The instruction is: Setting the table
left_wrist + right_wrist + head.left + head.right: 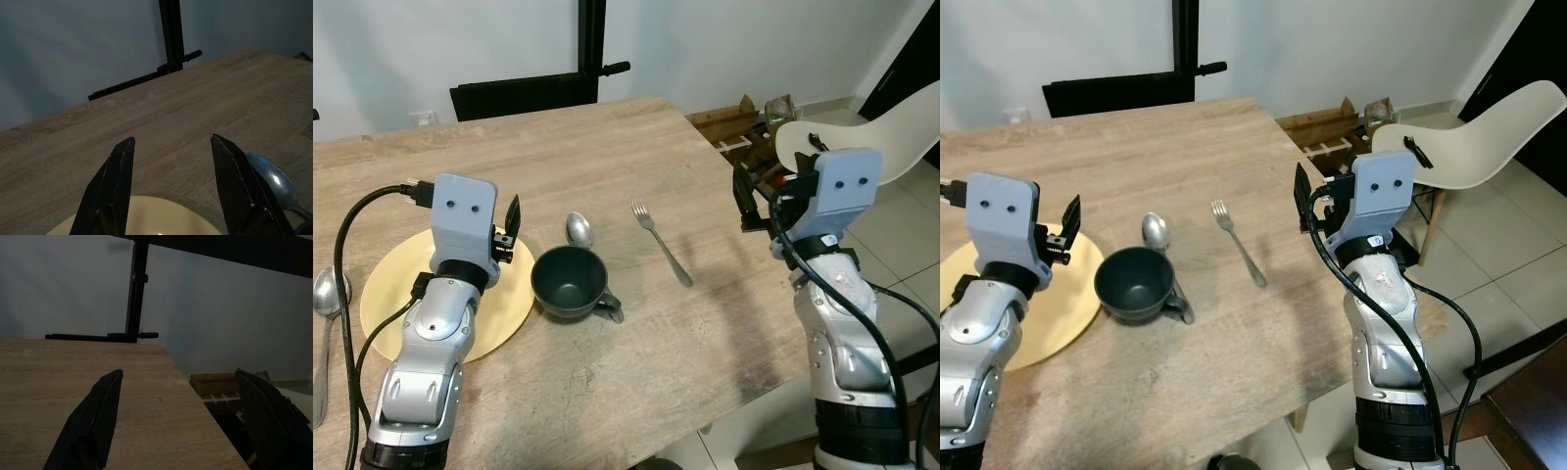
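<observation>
A yellow plate (514,313) is seen on the wooden worktop (607,176), with a dark cup (570,282) touching its rim at 3 o'clock. A spoon (578,229) lies at 12 o'clock of the cup, a fork (661,243) further toward 2 o'clock. A second spoon (327,294) rests at 9 o'clock of the plate. The left end effector (507,235) is held raised over the plate, fingers spread. The right end effector (1307,201) is held beyond the worktop's edge, fingers spread. A white chair (1469,127) is partly seen from the right eye.
</observation>
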You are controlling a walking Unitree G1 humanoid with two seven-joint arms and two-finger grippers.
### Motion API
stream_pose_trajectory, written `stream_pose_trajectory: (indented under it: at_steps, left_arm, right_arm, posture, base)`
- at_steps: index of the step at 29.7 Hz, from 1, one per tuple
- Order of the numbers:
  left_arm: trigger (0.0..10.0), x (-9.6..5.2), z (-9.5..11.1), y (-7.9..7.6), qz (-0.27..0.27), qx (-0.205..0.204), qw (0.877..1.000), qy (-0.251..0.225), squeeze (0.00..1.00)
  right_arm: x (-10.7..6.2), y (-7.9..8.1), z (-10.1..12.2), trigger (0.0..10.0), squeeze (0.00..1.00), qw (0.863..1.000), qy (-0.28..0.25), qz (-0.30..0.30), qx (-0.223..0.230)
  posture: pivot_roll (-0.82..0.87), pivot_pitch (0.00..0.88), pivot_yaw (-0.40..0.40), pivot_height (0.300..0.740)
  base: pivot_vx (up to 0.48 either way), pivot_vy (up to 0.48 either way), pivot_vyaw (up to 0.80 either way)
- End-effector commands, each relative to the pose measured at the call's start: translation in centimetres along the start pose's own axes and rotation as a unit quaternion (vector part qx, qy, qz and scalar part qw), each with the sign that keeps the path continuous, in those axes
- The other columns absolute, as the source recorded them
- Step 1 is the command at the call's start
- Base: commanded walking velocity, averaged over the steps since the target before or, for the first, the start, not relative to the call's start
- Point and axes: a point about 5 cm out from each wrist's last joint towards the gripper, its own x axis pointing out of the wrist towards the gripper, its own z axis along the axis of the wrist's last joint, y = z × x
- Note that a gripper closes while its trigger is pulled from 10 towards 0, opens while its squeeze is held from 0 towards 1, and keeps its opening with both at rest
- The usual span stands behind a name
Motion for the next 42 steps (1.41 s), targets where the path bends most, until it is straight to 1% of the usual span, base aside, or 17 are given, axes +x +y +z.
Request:
stream_pose_trajectory:
  at_steps: [1,13,42]
  left_arm:
    - [10.0,0.04,-0.24,-0.35,-0.005,0.001,1.0,0.002,0.14]
    - [10.0,0.31,-0.12,-0.59,-0.012,-0.002,1.0,-0.005,0.14]
    - [10.0,0.41,-0.03,-0.28,-0.009,0.001,1.0,-0.009,0.14]
  right_arm:
    - [-0.19,-0.28,-0.41,10.0,0.0,1.0,0.007,-0.006,-0.002]
    - [-0.14,-0.35,-0.49,10.0,0.0,1.0,0.008,-0.006,-0.004]
    - [0.03,-0.29,-0.66,10.0,0.0,1.0,0.007,-0.008,-0.001]
  posture:
    - [-0.1,0.0,-0.032,0.74]
    - [-0.1,0.0,-0.029,0.74]
    - [-0.09,0.0,-0.029,0.74]
  base:
    - [0.0,0.0,0.0]
    - [-0.332,0.0,0.0]
    - [-0.347,0.0,0.0]
